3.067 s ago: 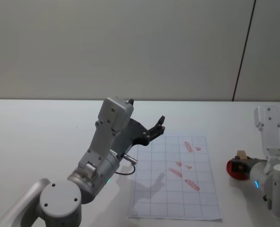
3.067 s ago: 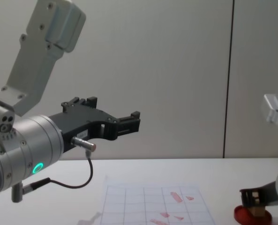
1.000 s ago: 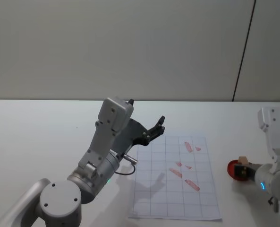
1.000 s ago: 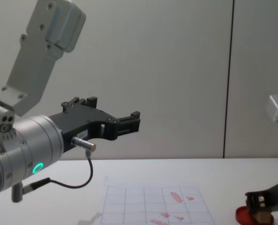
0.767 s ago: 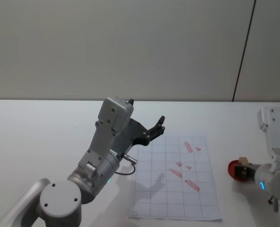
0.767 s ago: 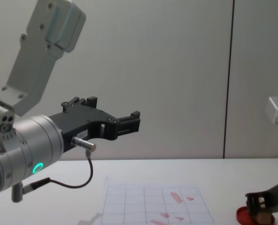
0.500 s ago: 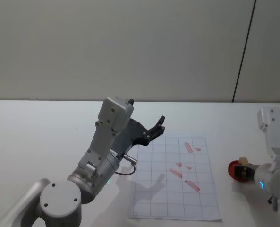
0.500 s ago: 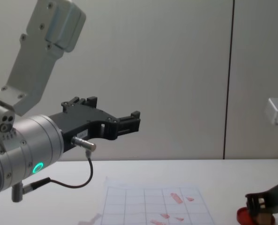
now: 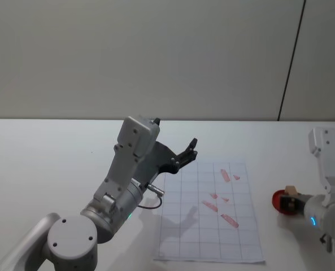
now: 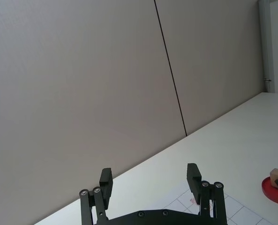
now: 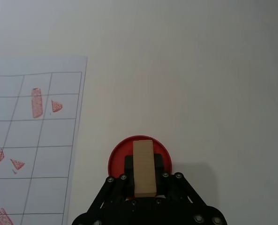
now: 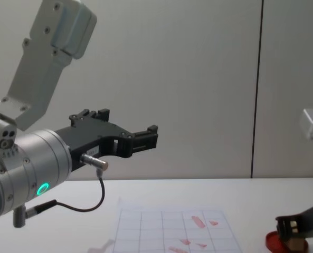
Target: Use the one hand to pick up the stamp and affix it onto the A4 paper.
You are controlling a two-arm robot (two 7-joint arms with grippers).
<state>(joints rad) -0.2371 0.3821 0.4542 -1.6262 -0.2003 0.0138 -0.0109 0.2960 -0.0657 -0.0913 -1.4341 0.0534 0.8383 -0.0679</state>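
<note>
The stamp (image 11: pixel 144 166), a tan wooden block, stands on the round red ink pad (image 11: pixel 117 157) to the right of the A4 paper (image 11: pixel 35 140). My right gripper (image 11: pixel 144 172) is shut on the stamp, one black finger on each long side. The head view shows the stamp (image 9: pixel 291 191) and pad (image 9: pixel 279 202) at the far right of the table, beside the gridded paper (image 9: pixel 212 226) with its red marks. My left gripper (image 9: pixel 191 148) hangs open and raised above the paper's far left corner, holding nothing; its fingers (image 10: pixel 193 174) point at the wall.
The white table (image 9: pixel 54 164) stretches out left of the paper. My raised left arm (image 12: pixel 35 163) looms large at the left of the chest view. A plain wall with a dark vertical seam (image 9: pixel 290 62) stands behind the table.
Over three seconds my right arm drew slightly back to the right with the stamp still on the pad. Now my right gripper is moving, holding the stamp. The left arm stayed still.
</note>
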